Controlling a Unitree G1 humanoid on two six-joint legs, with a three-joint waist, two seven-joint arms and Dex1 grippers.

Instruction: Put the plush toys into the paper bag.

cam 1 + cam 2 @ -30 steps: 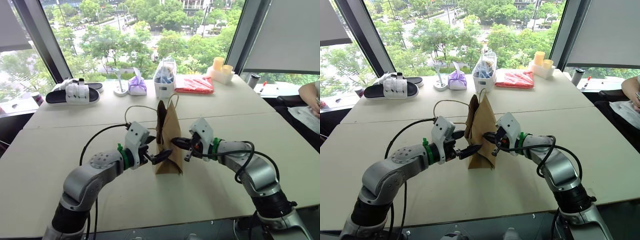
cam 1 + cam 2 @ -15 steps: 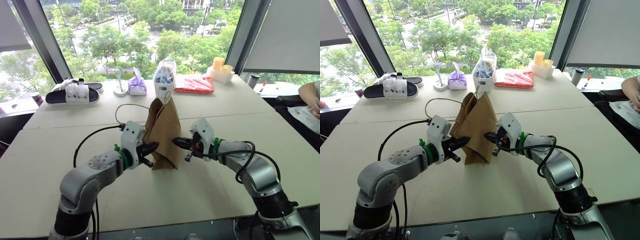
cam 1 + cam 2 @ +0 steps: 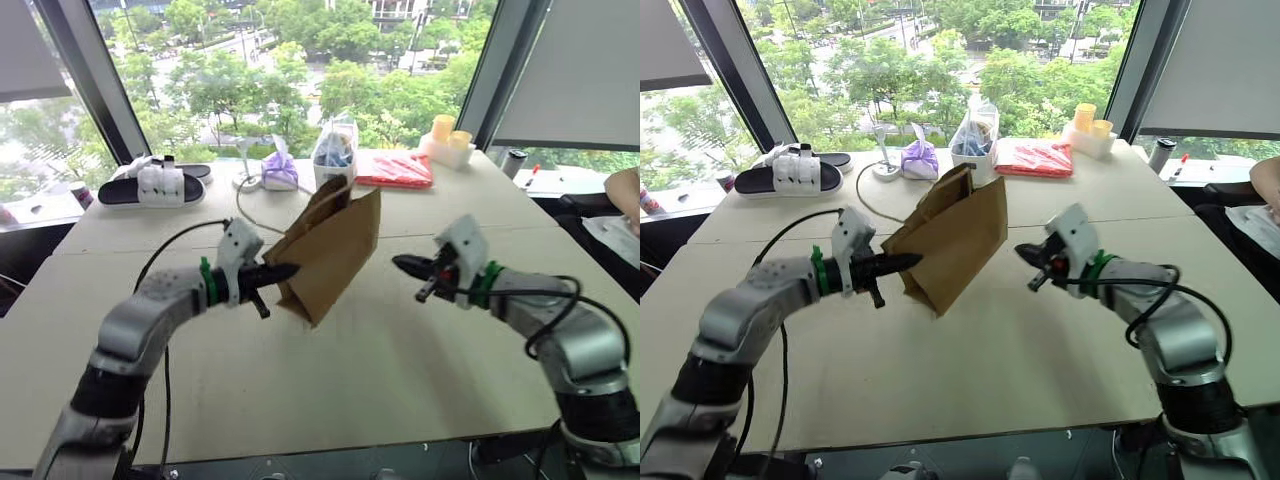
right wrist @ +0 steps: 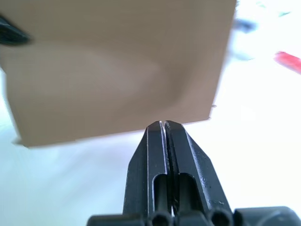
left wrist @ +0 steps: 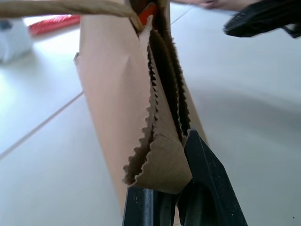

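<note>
The brown paper bag [image 3: 330, 250] hangs tilted over the middle of the table, its lower corner close to the tabletop. My left gripper [image 3: 283, 270] is shut on the bag's serrated top edge [image 5: 160, 165]. A sliver of bright orange [image 5: 149, 9] shows inside the bag's mouth in the left wrist view; the plush toys are otherwise hidden. My right gripper [image 3: 400, 263] is shut on nothing and stands apart from the bag, to its right. Its closed fingertips [image 4: 163, 124] point at the bag's flat side [image 4: 117, 61].
Along the far table edge lie black-and-white slippers [image 3: 155, 185], a purple tied pouch [image 3: 280, 170], a clear plastic bag of blue items [image 3: 333, 155], a red packet [image 3: 395, 168] and yellow cups [image 3: 445, 135]. A person's arm [image 3: 622, 190] shows at the far right.
My left gripper has shut on the bag's top edge and drawn it up and left, tipping it over. My right gripper has pulled away to the right.
</note>
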